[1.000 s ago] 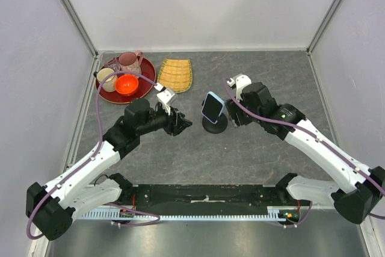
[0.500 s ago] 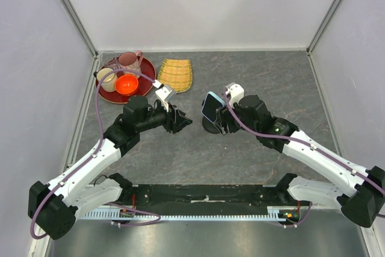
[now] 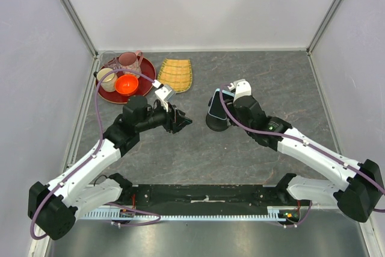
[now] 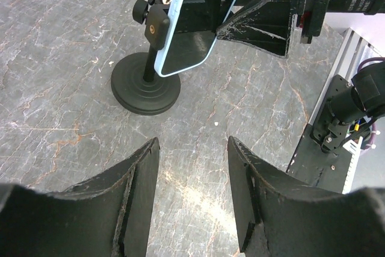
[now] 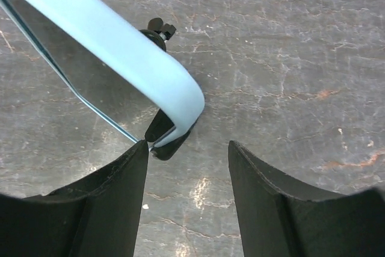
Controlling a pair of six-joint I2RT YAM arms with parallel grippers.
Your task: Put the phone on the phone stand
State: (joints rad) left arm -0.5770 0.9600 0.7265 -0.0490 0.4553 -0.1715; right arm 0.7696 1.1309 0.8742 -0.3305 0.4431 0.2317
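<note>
Grey, stone-veined worktop (image 3: 271,76) seen from above, with two black-and-white robot arms reaching in from the near edge. Just right of centre stands the phone stand (image 4: 145,82), all black, with a round disc base and a short post. The phone (image 4: 187,28), black-screened with a light blue case edge, sits on the stand. Its back leans against the small head at the top of the post. It is tilted rather than fully upright, and its lower edge hangs clear of the worktop above the disc.

The right gripper (image 5: 187,144) is close up against the phone, on the side away from the left arm. Its jaws are spread. In the right wrist view the phone's rounded lower corner lies just ahead of the gap between them. The tip of one jaw is at that corner, next to a small black clip of the stand, though whether it touches cannot be told. The other jaw stands apart from the phone, so the phone is not pinched.

The left gripper (image 4: 192,139) is held over the worktop to the left of the stand, near it but apart, pointing toward the phone. Its jaws are spread, with only worktop showing between them.

At the far left of the worktop lies a round dark red tray (image 3: 146,69) bearing an orange bowl (image 3: 126,84), a pink jug (image 3: 129,61) and a cream cup (image 3: 107,78). Just beside the tray, to its right, lies a yellow woven mat (image 3: 175,74).
</note>
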